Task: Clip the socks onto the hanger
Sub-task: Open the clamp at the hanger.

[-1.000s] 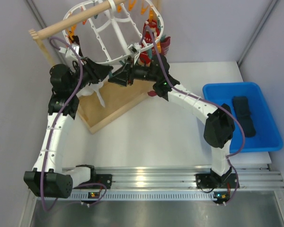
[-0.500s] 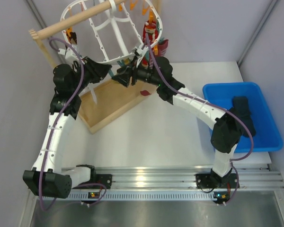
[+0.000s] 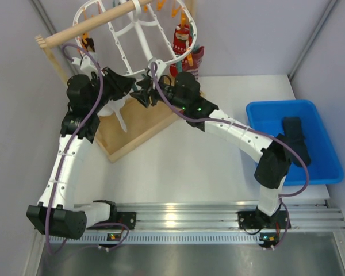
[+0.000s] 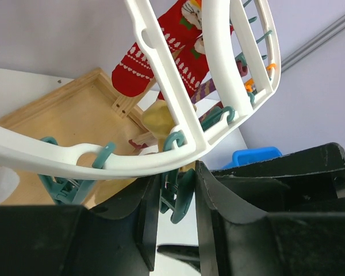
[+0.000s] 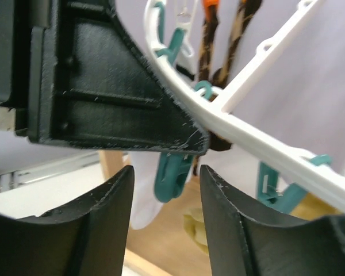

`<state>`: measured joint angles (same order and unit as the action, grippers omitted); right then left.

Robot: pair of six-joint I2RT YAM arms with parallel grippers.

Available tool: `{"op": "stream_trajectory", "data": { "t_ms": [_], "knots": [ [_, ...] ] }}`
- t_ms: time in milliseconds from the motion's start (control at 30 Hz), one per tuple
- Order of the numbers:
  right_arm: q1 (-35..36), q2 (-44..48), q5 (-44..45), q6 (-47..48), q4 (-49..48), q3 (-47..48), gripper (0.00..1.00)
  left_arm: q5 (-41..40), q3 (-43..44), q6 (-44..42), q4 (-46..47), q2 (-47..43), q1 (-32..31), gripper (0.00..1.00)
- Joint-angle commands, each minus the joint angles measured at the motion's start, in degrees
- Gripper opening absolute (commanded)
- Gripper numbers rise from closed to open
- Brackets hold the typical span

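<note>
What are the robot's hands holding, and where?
The left gripper pinches a teal clip by its lower end, under the hanger rim. The right gripper is open, holding nothing.

The left arm and the right arm are built alike: white tubular links dotted with small dark screw holes, joined by bulky black joint housings, with a purple cable looping loosely along each. One small green light glows on the right arm just behind the right hand. Both it and the left hand have matte black, faintly scratched fingers.
</note>
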<state>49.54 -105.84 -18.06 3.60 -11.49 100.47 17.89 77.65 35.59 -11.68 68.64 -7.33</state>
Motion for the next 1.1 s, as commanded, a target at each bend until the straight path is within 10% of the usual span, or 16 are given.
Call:
{"op": "stream_trajectory", "data": {
  "t_ms": [0,200,467,1067],
  "knots": [
    [0.9,-0.2,6.5,4.8,-0.2,5.4,0.48,-1.0,2.1,-0.5,1.5,0.2,-0.3,0.0],
    [0.7,-2.0,6.4,7.7,0.9,7.6,0.01,-0.8,2.0,-0.2,1.4,-0.4,-0.3,0.01],
    [-1.4,-1.3,-0.7,2.7,1.6,6.8,0.0,-2.6,2.4,-1.6,1.6,-1.8,-0.1,0.4],
    [-6.3,-3.2,-12.7,-11.7,1.7,9.2,0.0,2.8,2.5,-3.2,3.9,-2.0,0.9,0.45]
  ]
}}
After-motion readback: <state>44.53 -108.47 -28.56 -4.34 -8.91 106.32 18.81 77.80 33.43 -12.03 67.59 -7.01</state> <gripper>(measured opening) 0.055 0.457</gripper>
